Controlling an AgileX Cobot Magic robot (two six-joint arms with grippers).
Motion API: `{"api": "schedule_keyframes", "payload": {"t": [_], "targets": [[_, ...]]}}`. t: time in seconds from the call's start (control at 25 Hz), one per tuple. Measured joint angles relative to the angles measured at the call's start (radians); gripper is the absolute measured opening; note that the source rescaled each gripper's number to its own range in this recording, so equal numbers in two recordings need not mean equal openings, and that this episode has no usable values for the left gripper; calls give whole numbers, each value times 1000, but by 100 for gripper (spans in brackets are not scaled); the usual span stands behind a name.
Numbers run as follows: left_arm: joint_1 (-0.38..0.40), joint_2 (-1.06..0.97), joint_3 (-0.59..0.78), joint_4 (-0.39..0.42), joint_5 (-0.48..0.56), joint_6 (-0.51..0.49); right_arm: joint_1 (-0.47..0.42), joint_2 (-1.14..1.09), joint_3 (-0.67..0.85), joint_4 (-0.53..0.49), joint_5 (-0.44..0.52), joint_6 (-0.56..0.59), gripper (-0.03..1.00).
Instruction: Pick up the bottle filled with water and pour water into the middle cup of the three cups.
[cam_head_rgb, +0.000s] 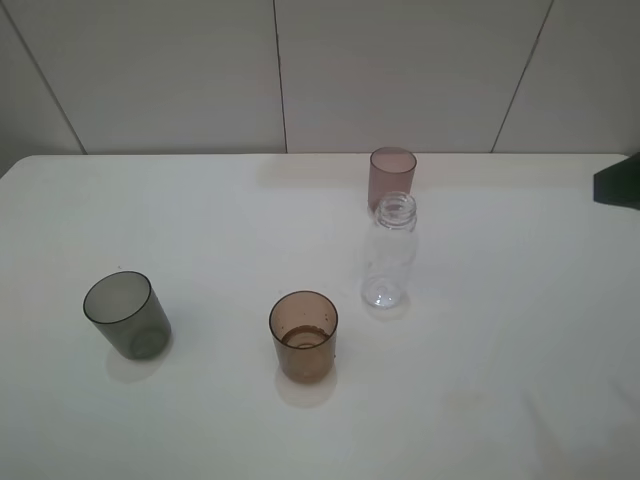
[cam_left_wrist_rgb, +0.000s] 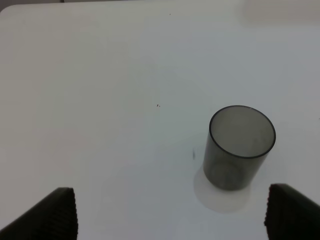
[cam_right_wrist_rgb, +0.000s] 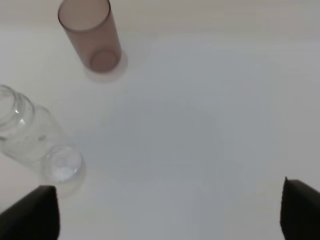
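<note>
Left gripper (cam_left_wrist_rgb: 170, 212): both ribbed dark fingers stand far apart at the edges of the left wrist view, nothing between them, nothing touched. The grey cup (cam_left_wrist_rgb: 240, 147) stands upright on the table ahead of the gap, nearer one finger than the other, clear of both.

Right gripper (cam_right_wrist_rgb: 170, 212): fingers spread wide at the edges of the right wrist view, holding nothing, touching nothing. Bare table lies between them. In the high view only a dark corner of this arm (cam_head_rgb: 618, 182) shows at the right edge, well apart from everything on the table.

Bottle (cam_head_rgb: 388, 252): upright, no cap on, clear, standing right of the table's centre. Water level cannot be made out. Just behind it stands the pink cup (cam_head_rgb: 392, 177), upright; from the high camera the bottle's neck overlaps the cup's lower part, and the right wrist view shows them standing apart.

Brown cup (cam_head_rgb: 303, 336): upright, in front and to the left of the bottle, near it but not touching. A darker ring shows low inside; whether that is liquid, I cannot tell. The grey cup stands well off to the left of it.

Table (cam_head_rgb: 520, 380): plain white, matte, with soft shadows under each vessel. Behind it, a pale wall (cam_head_rgb: 400, 70) with thin dark seams between panels.
</note>
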Motion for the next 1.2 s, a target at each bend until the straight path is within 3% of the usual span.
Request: {"api": "schedule_keyframes", "payload": {"t": [0.36,0.6,0.92,1.2], "targets": [[0,0,0,0,0,0,0,-290,-43,-12,94,0,100],[0,0,0,0,0,0,0,-434,-6,-14,223,-1,100],[0,0,0,0,0,0,0,-648,141,-16,196,-13,100],[0,0,0,0,0,0,0,-685,177,2,229,-143,100]]}}
